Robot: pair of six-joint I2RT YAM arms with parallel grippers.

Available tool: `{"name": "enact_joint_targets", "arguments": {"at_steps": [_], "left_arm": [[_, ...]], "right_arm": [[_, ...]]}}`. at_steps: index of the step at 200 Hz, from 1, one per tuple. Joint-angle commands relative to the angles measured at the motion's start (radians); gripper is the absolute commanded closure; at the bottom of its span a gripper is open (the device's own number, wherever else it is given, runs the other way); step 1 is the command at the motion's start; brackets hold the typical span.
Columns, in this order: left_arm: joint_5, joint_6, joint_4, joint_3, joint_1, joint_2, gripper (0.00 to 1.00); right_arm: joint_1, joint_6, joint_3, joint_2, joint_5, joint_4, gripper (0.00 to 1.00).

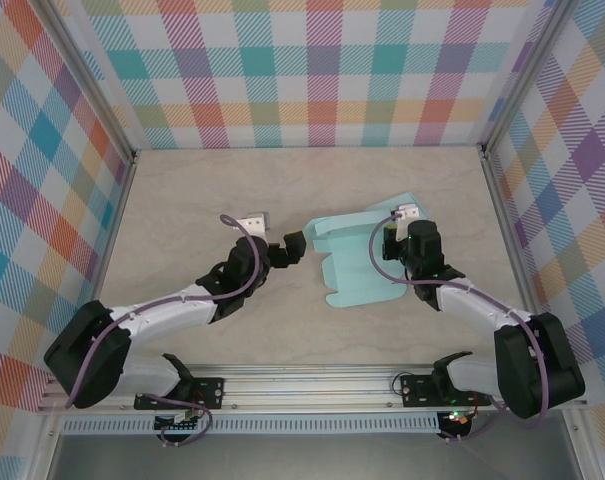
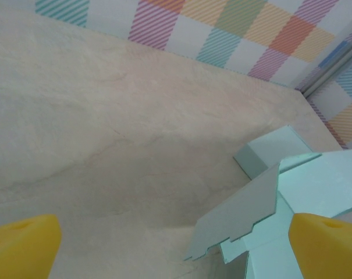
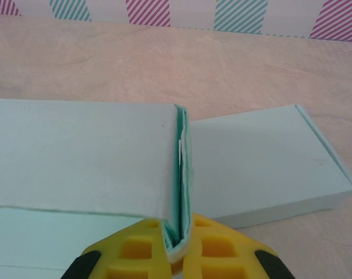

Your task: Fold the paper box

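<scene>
The paper box (image 1: 354,262) is a pale teal, partly folded sheet lying right of the table's middle. My right gripper (image 1: 386,242) is shut on a doubled-over wall at its right side. In the right wrist view the yellow fingers (image 3: 135,253) pinch that upright fold (image 3: 184,174), with the gripper (image 3: 184,247) closed around it and flat panels (image 3: 77,154) spreading to both sides. My left gripper (image 1: 287,250) stands open just left of the box. In the left wrist view its gripper (image 2: 176,250) holds nothing, and a raised notched flap (image 2: 245,212) of the box rises near the right fingertip (image 2: 330,247).
Checked walls (image 1: 322,70) enclose the beige table (image 1: 202,190) at the back and on both sides. An aluminium rail (image 1: 312,385) carrying the arm bases runs along the near edge. Bare tabletop lies behind and left of the box.
</scene>
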Motion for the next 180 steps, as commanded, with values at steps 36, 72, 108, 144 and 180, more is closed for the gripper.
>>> {"name": "enact_joint_targets", "arguments": {"at_steps": [36, 72, 108, 144, 180], "left_arm": [[0.11, -0.023, 0.182, 0.016, 0.002, 0.092, 0.0], [0.106, -0.016, 0.183, 0.084, -0.005, 0.164, 0.0], [0.053, -0.01, 0.174, 0.131, -0.007, 0.227, 0.0], [0.061, -0.005, 0.174, 0.18, -0.014, 0.311, 0.0], [0.089, 0.015, 0.197, 0.231, -0.033, 0.382, 0.0]], "right_arm": [[-0.011, 0.008, -0.006, -0.017, -0.012, 0.045, 1.0], [-0.01, 0.005, -0.012, -0.022, -0.017, 0.051, 1.0], [-0.01, 0.006, -0.021, -0.03, -0.02, 0.061, 1.0], [-0.01, 0.001, -0.024, -0.034, -0.027, 0.063, 1.0], [-0.011, 0.003, -0.027, -0.034, -0.031, 0.066, 1.0]]}}
